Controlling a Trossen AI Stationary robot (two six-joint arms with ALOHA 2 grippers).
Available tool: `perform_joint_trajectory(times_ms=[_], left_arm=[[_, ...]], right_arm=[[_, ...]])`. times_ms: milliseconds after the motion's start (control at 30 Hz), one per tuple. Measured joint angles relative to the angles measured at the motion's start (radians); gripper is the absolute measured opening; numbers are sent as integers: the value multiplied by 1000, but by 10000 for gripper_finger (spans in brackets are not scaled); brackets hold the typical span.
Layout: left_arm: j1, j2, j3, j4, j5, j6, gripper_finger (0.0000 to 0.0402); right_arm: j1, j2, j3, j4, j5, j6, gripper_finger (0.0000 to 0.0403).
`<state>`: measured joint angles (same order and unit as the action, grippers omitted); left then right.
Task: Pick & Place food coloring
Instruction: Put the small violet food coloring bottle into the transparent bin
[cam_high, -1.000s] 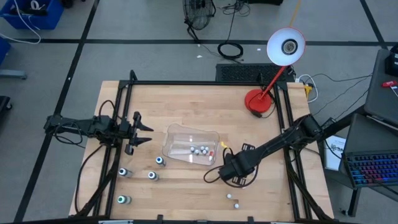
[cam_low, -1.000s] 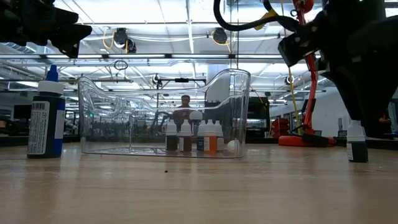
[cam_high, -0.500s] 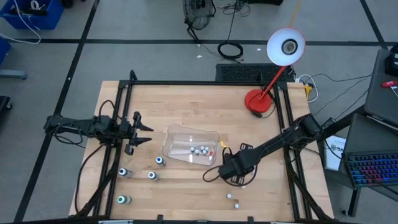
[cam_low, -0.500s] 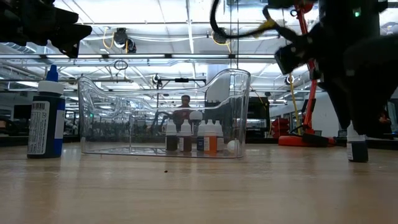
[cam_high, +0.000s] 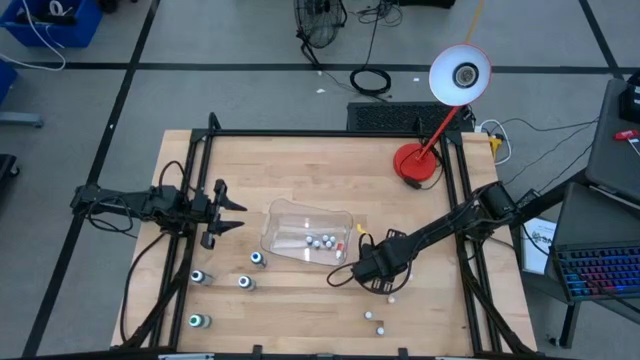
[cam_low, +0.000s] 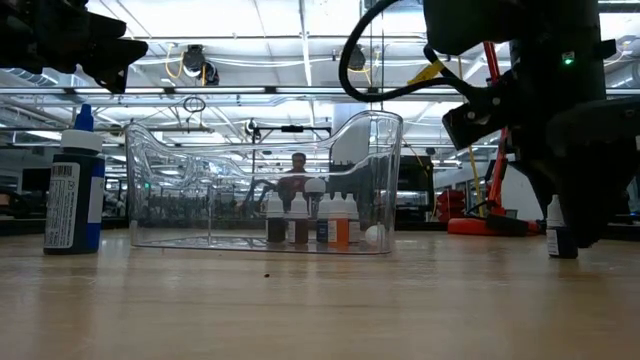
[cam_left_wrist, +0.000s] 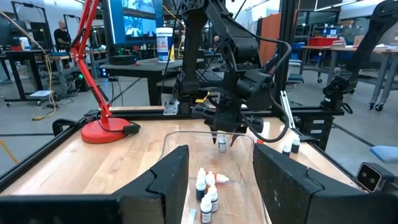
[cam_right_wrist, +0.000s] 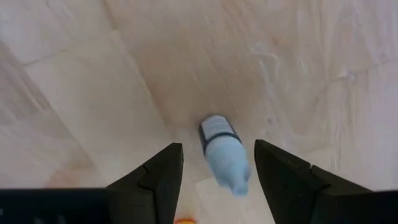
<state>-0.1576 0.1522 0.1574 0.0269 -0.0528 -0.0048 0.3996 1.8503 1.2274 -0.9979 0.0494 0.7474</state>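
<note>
As the right gripper (cam_high: 372, 278) is being shifted lower-right of the tray (cam_high: 340, 219), a bottle (cam_right_wrist: 225, 155) is being straddled (jaws released, grasp pending).

Tiny whitish bottles (cam_high: 322, 241), scattered upright

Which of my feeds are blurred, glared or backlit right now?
Right wrist view: the small bottle between the right tool's prongs looks soft and smeared. Low view: bright ceiling lights leave the right arm a dark silhouette; the clear tray mirrors them. High view: even light, but the lamp head is washed out.
</note>
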Motion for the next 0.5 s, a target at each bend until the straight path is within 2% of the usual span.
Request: perform_joint_trajectory(times_ms=[300, 500], left_arm=[[0, 0, 0, 0, 0, 0, 182], [0, 0, 0, 0, 0, 0, 182]], right_arm=[[-9, 0, 0, 11, 4, -10, 169], [-23, 0, 0, 14, 3, -19, 139]])
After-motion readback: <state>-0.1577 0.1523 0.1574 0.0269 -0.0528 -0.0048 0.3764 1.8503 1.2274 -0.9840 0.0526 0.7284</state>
